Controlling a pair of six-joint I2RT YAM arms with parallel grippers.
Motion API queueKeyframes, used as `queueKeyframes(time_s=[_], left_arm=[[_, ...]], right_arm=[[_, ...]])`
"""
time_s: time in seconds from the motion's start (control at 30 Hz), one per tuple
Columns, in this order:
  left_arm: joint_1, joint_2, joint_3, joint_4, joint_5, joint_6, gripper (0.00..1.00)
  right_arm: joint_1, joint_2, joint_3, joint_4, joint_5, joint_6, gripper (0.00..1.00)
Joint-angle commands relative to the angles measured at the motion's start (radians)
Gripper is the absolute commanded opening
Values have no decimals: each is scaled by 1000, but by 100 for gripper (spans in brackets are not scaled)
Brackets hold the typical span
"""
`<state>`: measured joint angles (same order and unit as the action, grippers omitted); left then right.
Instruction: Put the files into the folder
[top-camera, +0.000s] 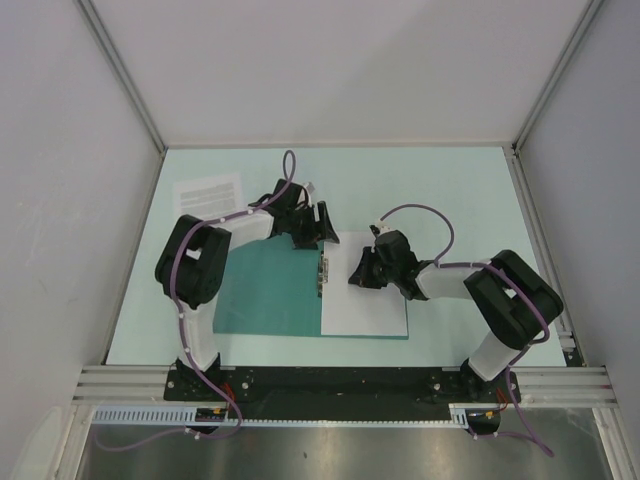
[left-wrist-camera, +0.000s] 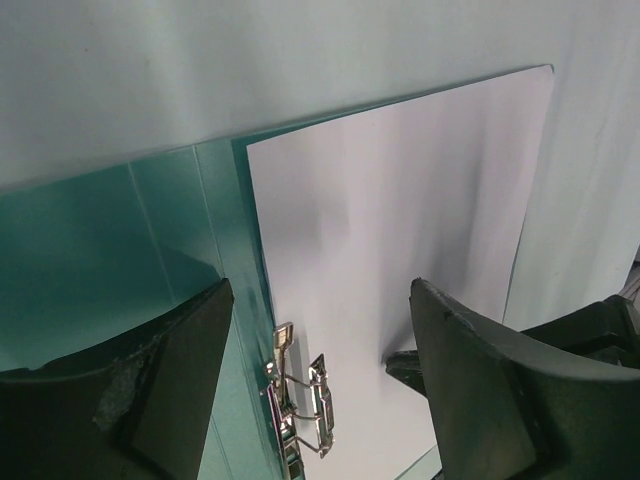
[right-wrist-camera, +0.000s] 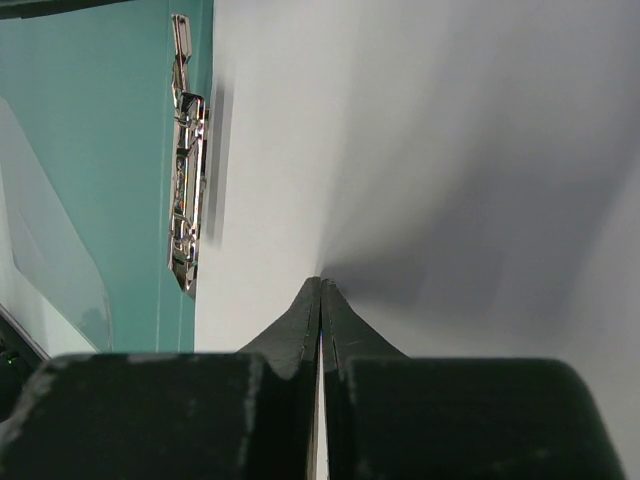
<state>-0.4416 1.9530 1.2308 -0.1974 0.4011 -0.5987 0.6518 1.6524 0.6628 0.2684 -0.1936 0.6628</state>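
Folder (top-camera: 265, 295) open; blank sheet (top-camera: 365, 305) inside right-half edges; left hand (top-camera: 313, 236) apart above clip (top-camera: 322, 270); right hand (right-wrist-camera: 320, 290) together

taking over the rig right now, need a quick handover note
Left gripper: open, over the folder's spine near the metal clip, holding nothing.
Right gripper: shut, tips down on the blank sheet.
Folder: lying open on the table.
Done: the blank sheet lies on the folder's right half, beside the clip.
Left: the printed sheet lies on the table at far left, outside the folder. Bring it in, then probably close the folder.
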Motion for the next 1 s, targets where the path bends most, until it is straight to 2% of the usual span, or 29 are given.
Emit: queueKeyframes(time_s=[0.0,0.33,0.97], left_arm=[[6,-2,-1,78,50,-21,78],[7,-25,-57,153,145,-81,77],[-19,-253,-255,248,214,-168,77]], right_arm=[[2,15,27,28,-1,8,0],[2,15,26,28,-1,12,0],[-1,30,27,45,-12,32,0]])
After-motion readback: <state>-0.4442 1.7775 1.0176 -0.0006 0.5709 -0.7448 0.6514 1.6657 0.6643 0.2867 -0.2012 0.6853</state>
